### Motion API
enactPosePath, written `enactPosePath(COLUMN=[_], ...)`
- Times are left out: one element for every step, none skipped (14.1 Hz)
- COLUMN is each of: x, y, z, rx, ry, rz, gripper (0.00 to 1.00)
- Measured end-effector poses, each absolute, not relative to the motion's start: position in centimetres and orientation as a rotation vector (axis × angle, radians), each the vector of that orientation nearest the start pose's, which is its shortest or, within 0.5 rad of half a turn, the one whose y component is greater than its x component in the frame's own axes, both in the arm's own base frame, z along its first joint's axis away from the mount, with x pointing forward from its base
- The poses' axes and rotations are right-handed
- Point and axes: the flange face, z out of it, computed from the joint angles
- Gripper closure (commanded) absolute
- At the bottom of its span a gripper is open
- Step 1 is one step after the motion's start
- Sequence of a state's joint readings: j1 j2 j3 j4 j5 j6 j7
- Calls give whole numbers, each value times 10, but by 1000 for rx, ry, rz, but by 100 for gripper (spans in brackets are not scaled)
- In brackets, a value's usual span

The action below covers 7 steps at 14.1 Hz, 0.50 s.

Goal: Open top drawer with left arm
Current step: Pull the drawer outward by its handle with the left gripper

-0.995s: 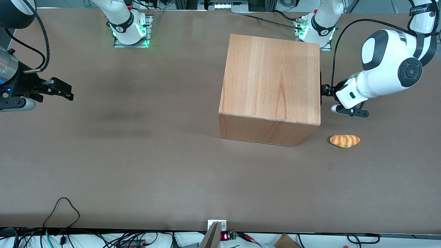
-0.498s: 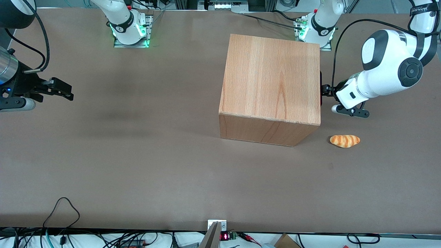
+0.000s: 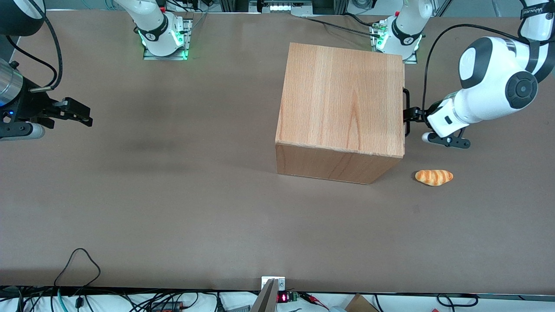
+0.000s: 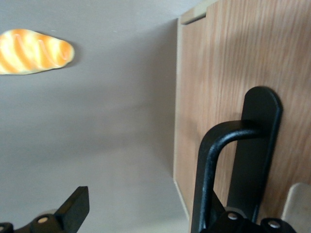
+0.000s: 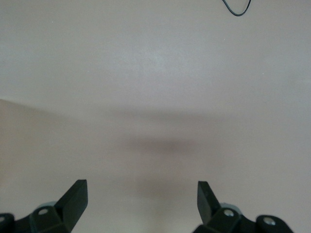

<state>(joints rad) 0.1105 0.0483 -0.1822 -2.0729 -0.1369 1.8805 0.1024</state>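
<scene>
Well, the brown desk (image 3: 173, 195) takes up nearly everything you can see, and the big plain wooden cabinet (image 3: 342, 99) stands on it, toward the working arm's end. Its drawer side faces that end of the desk, so from the front camera you mostly see its flat top and one side wall.

Next in size is the left arm (image 3: 490, 95), white and glossy with a dark round joint cap, reaching in low toward the cabinet's drawer side with a black cable looping above it.

The top drawer (image 4: 204, 73) sits in the cabinet. From the front almost none of it shows past the cabinet's top edge, and I can't tell how far out it is. From the wrist camera its wood-grain front panel fills much of the view.

The slim black handle (image 3: 406, 112) on that panel just peeks out beside the cabinet's top edge.

The gripper (image 3: 412, 115) is right at the handle, its fingers spread wide. One finger (image 4: 73, 211) stands well clear over the desk, while the other is mostly hidden at the handle's curved bar (image 4: 209, 160).

Smallest of all, an orange striped bread roll (image 3: 434, 177) lies on the desk, nearer the front camera than the gripper and near the cabinet's corner.
</scene>
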Motion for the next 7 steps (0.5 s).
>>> enactPosePath(x=[527, 527, 528, 528, 528, 529, 529], y=[-41, -35, -31, -27, -24, -20, -17], z=[392, 392, 393, 394, 394, 394, 395], rx=[-3239, -3233, -3227, -3219, -3215, -3209, -3203], ry=[187, 182, 179, 178, 174, 174, 174], rz=[382, 378, 375, 371, 369, 366, 363], gripper=[0, 0, 0, 0, 0, 0, 0])
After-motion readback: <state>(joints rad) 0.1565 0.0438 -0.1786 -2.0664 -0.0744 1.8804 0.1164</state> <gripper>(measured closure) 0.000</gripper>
